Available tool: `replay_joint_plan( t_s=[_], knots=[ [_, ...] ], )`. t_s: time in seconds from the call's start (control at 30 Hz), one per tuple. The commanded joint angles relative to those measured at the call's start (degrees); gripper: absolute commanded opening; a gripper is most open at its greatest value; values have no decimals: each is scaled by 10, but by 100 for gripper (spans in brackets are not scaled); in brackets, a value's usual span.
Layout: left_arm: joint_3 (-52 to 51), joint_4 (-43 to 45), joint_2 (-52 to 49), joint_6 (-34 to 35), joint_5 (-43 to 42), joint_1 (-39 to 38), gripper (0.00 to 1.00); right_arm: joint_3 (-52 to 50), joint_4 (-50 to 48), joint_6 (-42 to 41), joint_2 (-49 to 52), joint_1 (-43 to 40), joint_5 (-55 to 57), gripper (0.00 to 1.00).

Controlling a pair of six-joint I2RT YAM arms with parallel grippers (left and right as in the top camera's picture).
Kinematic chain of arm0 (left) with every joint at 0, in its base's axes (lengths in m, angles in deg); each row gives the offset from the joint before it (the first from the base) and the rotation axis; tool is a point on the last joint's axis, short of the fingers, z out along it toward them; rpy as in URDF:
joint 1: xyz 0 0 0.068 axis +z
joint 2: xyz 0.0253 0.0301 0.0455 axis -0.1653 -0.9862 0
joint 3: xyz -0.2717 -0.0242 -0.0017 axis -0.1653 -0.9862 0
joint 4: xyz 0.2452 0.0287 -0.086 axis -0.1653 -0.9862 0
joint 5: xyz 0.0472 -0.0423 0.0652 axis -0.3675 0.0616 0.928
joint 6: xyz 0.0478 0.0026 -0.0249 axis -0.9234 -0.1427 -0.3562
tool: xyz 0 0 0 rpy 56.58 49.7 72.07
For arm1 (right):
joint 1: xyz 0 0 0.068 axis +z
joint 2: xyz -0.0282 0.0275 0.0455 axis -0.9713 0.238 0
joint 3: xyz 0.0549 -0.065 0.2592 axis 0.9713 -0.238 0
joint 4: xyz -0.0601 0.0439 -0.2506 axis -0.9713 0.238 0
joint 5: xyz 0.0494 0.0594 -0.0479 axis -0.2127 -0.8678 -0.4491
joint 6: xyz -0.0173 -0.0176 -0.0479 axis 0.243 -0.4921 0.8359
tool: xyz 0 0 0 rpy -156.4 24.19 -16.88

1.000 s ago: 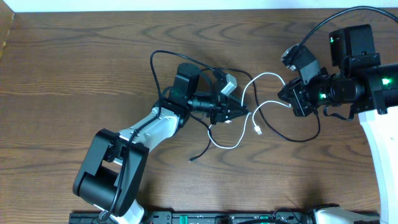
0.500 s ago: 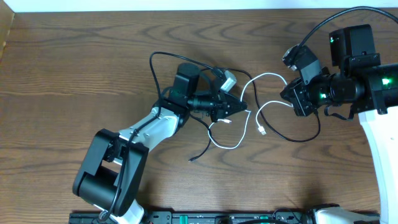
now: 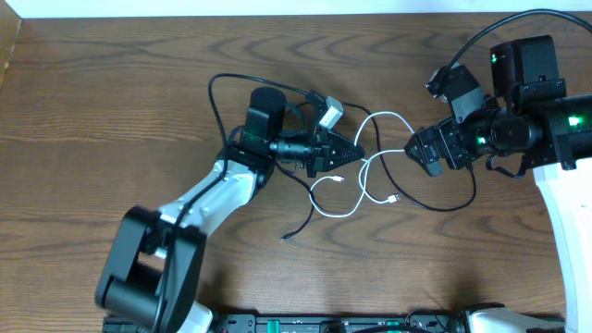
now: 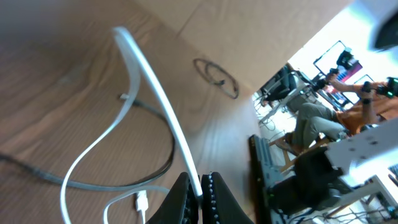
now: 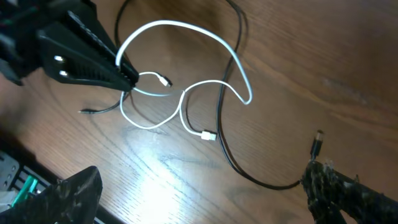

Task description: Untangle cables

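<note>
Overhead: two cables lie tangled mid-desk between the arms.

Left hand has its fingers pressed together on the white cable, pinching it at the foot of its raised arch; the left wrist view shows the cord clamped at the tips. To its right the white cable loops across the black cable on the desk, its white plug lying just outside the black curve. Right hand hovers just right of the tangle with its fingers spread wide and gripping nothing. The black plug lies near one finger.
</note>
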Motion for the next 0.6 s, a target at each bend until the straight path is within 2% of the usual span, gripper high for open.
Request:
replay_joint_plan(
  t_s=[0.0, 0.27, 0.57],
  knots=[
    [-1, 4, 55, 10, -47, 1, 8, 7, -5, 38, 11, -5, -34, 99],
    [-1, 2, 99, 21, -87, 1, 8, 7, -20, 97, 53, -5, -81, 99],
    [-1, 0, 100, 40, -120, 1, 8, 7, -106, 118, 81, 1, -123, 99]
  ],
)
